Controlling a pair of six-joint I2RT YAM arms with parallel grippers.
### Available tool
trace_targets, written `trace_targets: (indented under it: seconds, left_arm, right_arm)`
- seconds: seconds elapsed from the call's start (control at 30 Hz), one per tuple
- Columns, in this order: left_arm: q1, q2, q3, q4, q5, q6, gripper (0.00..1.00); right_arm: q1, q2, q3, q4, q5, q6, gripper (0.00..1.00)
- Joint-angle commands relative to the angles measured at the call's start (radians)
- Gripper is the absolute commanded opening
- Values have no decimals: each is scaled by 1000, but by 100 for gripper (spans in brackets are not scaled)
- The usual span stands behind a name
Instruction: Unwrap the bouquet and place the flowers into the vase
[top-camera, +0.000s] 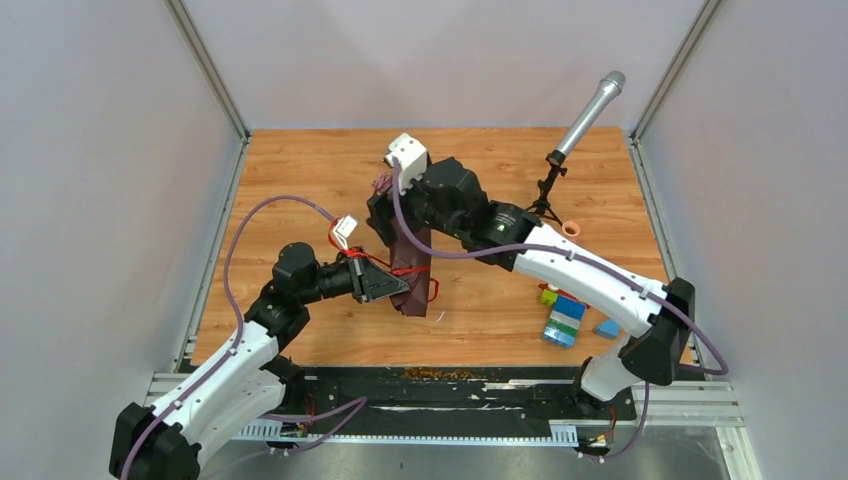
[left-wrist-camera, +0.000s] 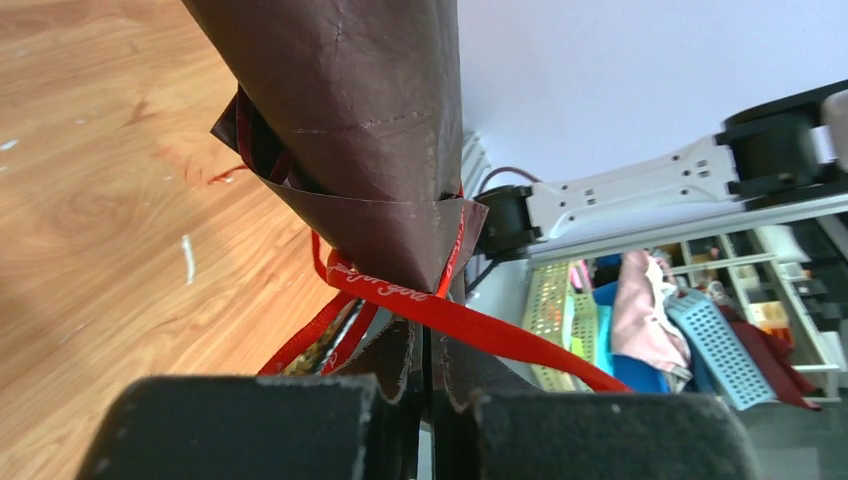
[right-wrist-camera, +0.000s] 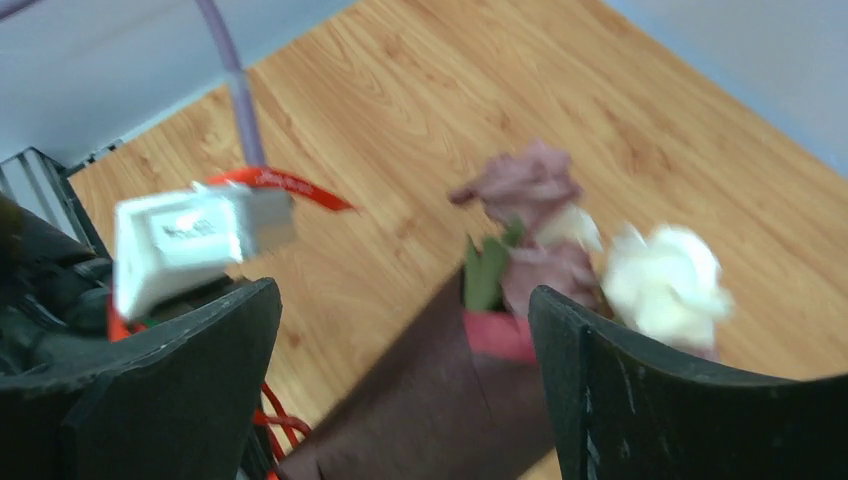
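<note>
The bouquet (top-camera: 412, 262), a dark maroon paper cone tied with red ribbon (left-wrist-camera: 480, 325), is held tilted above mid-table. My left gripper (top-camera: 398, 288) is shut on the paper's narrow lower end (left-wrist-camera: 428, 385). My right gripper (right-wrist-camera: 402, 300) stands open, its fingers (right-wrist-camera: 680, 400) either side of the upper wrap (right-wrist-camera: 440, 400) without touching it. The flowers (right-wrist-camera: 660, 280), with cream, pink and mauve heads, stick out of the cone's top (top-camera: 382, 183). The vase (top-camera: 571, 229), small and peach, stands apart at the right by the tripod.
A microphone (top-camera: 590, 110) on a small tripod stands at the back right. A colourful toy-brick stack (top-camera: 563, 318) and a loose blue brick (top-camera: 606, 327) sit front right. Grey walls close in the wooden table (top-camera: 300, 170) on three sides.
</note>
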Motion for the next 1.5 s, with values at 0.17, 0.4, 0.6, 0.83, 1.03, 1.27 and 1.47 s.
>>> trace_targets:
  seconds: [0.17, 0.4, 0.6, 0.83, 1.03, 1.27, 1.47]
  left_arm:
    - [-4, -40, -37, 353, -77, -226, 0]
    - [-5, -37, -30, 411, -94, -226, 0]
    - [-5, -62, -33, 456, -81, -232, 0]
    - [-5, -97, -30, 465, -67, -235, 0]
    - [-5, -100, -32, 448, -68, -220, 0]
    - [-4, -87, -32, 429, -53, -177, 0]
    - [-3, -65, -34, 434, -20, -166, 0]
  right_arm:
    - [-51, -329, -252, -97, 71, 185, 98]
    - [-55, -471, -521, 166, -123, 394, 98]
    - [-89, -488, -640, 378, -237, 544, 84]
    - [-151, -472, -732, 612, -386, 711, 68]
    - [-152, -454, -739, 690, -433, 759, 58]
    - [-151, -418, -717, 699, -469, 762, 42]
    - [-152, -403, -721, 718, -466, 761, 2]
